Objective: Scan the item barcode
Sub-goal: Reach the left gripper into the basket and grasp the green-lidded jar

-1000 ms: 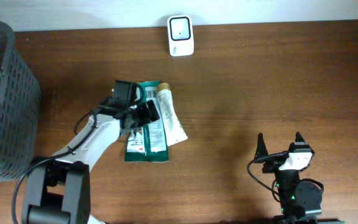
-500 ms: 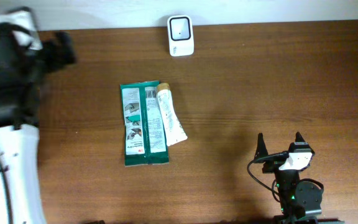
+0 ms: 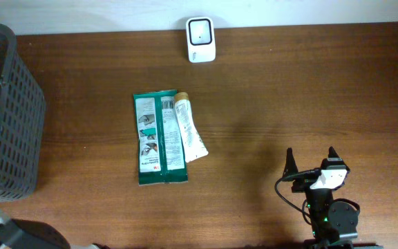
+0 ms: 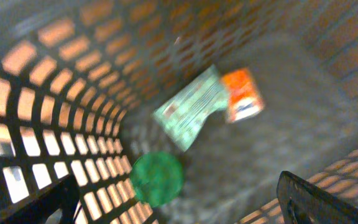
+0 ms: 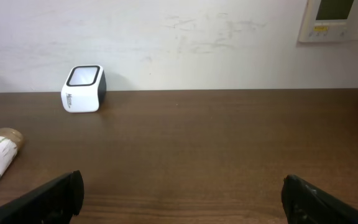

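Over the grey basket (image 3: 9,104) at the surface's (image 3: 289,90) left, left claw (image 4: 176,190) hangs spread wide, empty, above pale packet (image 4: 191,109) touching orange packet (image 4: 244,93); right claw (image 3: 311,152) spread, idle; risk: pinching both pkts.

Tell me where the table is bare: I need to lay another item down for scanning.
The widest bare patch is right of the white tube, between the scanner and the right gripper. A narrower strip runs between the basket and the green packet. Tube and packet crowd the centre, and the basket already holds an orange packet and more.
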Tool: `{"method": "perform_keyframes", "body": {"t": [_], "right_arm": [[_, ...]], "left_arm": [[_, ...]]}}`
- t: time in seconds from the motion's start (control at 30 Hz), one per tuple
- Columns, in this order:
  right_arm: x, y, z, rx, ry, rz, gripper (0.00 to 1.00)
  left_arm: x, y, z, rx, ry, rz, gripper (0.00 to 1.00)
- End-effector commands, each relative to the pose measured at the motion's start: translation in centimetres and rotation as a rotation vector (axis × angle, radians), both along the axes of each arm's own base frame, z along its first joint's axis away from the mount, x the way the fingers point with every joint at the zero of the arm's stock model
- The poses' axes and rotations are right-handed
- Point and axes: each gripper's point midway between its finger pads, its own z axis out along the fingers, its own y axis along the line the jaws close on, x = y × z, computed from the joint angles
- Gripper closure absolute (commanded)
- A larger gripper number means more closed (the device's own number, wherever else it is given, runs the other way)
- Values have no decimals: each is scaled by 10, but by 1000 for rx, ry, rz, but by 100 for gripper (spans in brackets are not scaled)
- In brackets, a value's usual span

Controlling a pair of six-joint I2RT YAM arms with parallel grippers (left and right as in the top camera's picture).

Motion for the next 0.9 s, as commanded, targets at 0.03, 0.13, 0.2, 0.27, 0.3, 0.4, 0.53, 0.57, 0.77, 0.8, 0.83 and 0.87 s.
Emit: {"method": "perform_keyframes", "body": {"t": [0.03, 0.13, 0.2, 0.27, 0.3, 0.4, 0.53, 0.57, 0.77, 0.8, 0.83, 0.87], "right_arm": [[0, 1, -2, -3, 4, 5, 2], [0, 1, -2, -3, 4, 4, 2], [0, 1, -2, -3, 4, 5, 2], [0, 1, -2, -3, 4, 5, 2], [0, 1, -2, -3, 4, 5, 2], [0, 1, -2, -3, 4, 5, 2], [0, 1, -2, -3, 4, 5, 2], [0, 1, -2, -3, 4, 5, 2], [0, 1, -2, -3, 4, 5, 2], [0, 1, -2, -3, 4, 5, 2], [0, 1, -2, -3, 4, 5, 1], [0, 1, -2, -3, 4, 5, 2]], "left_arm": [[-21, 14, -53, -123, 118, 71, 4], [-31, 17, -82, -181, 175, 94, 5], [-41, 19, -105, -236, 220, 113, 6], [-47, 19, -124, -276, 254, 124, 8], [-50, 18, -131, -293, 268, 128, 10], [-52, 16, -147, -324, 296, 129, 12], [-53, 16, -156, -341, 315, 130, 14], [-53, 15, -162, -355, 327, 130, 15], [-56, 12, -178, -397, 364, 128, 16], [-54, 11, -178, -398, 358, 124, 16], [-49, 9, -180, -413, 333, 112, 16], [-43, 7, -181, -431, 302, 99, 16]]}}
